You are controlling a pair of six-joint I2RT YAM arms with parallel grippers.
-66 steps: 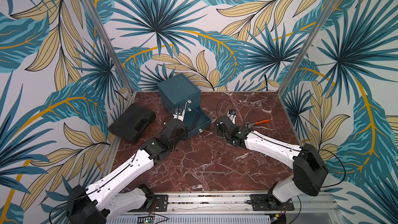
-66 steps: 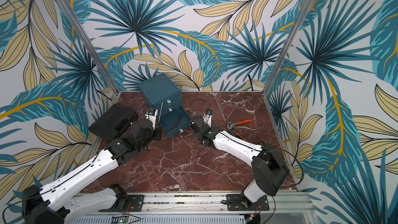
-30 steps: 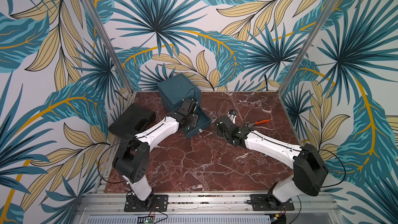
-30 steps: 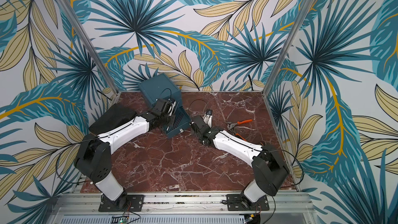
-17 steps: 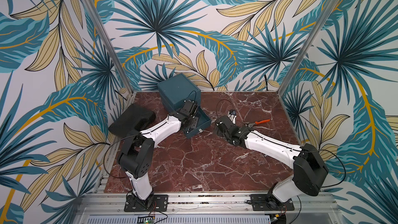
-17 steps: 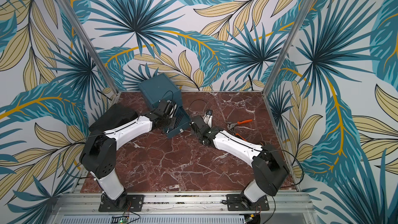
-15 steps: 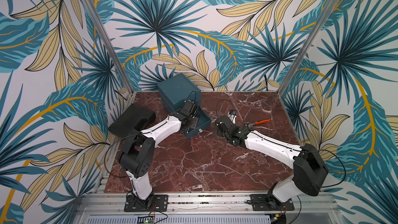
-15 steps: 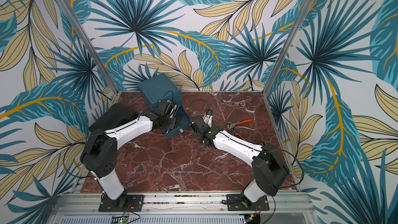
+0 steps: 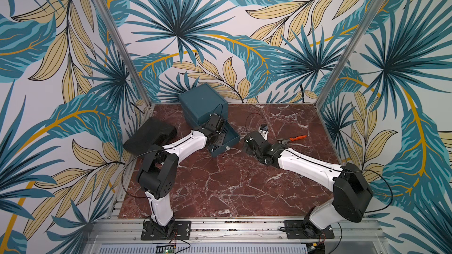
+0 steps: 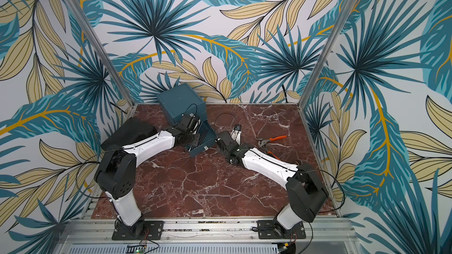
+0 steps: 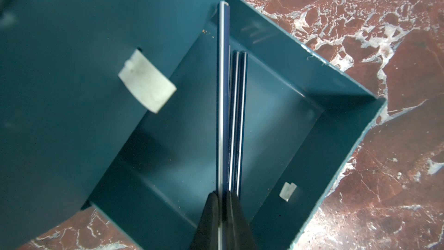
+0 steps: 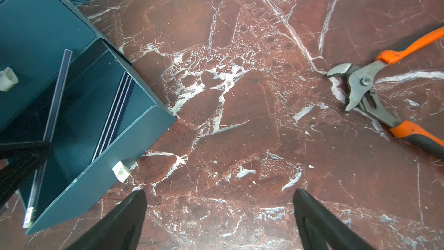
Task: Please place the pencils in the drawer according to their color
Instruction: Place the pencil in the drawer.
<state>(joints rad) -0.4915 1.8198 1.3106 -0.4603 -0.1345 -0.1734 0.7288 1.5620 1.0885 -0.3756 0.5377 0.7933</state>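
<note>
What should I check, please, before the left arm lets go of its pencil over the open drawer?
1. Grip: left gripper shut on the black pencil: ok.
2. Colour match: the pencils lying in the drawer look equally dark: ok.
3. Target: the open drawer lies under the held pencil: ok.
4. Far tip clear of the chest: in the left wrist view it overlaps the chest's edge: cannot tell.
5. Other arm: right gripper open, empty, over bare table beside the drawer: ok.
</note>
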